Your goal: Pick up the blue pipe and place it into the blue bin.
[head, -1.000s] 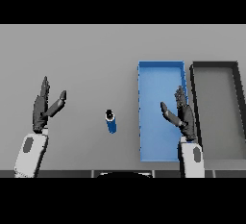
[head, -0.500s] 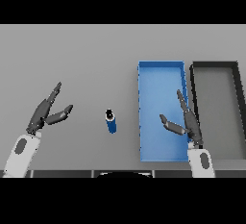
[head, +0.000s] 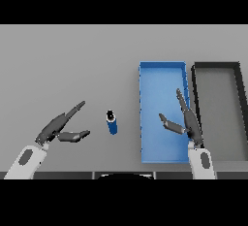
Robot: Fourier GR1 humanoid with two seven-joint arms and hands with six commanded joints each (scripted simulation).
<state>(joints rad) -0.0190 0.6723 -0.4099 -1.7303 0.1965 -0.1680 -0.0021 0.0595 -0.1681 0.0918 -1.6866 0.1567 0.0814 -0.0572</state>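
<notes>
Item 1, blue pipe [head: 112, 122]: we log it as a short blue cylinder w/ a dark cap at its top end, standing upright on the grey table [head: 72, 65], roughly centre of the work area. It sits apart from both hands and outside both containers, w/ bare table between it and the blue bin. Item 2, blue bin [head: 162, 70]: a long rectangular tray w/ raised blue walls, set to the right of the pipe, long side running near-to-far; we see nothing lying inside it. Item 3, black bin [head: 216, 67]: same shape, dark rim, grey floor, just beside the blue bin on its right, approx. parallel to it. Item 4, left hand [head: 55, 129]: comes in from the lower left on a white and grey forearm, placed left of the pipe at about the same level; fingers straight and pointing toward the pipe, thumb spread apart below them, so we note it as wide, holding nothing, not touching the pipe. Item 5, right hand [head: 188, 123]: rises from the lower edge, showing over the right part of the blue bin near its right wall; fingers straight and pointing away from the robot, thumb stuck out to the left, also wide, holding nothing.
</notes>
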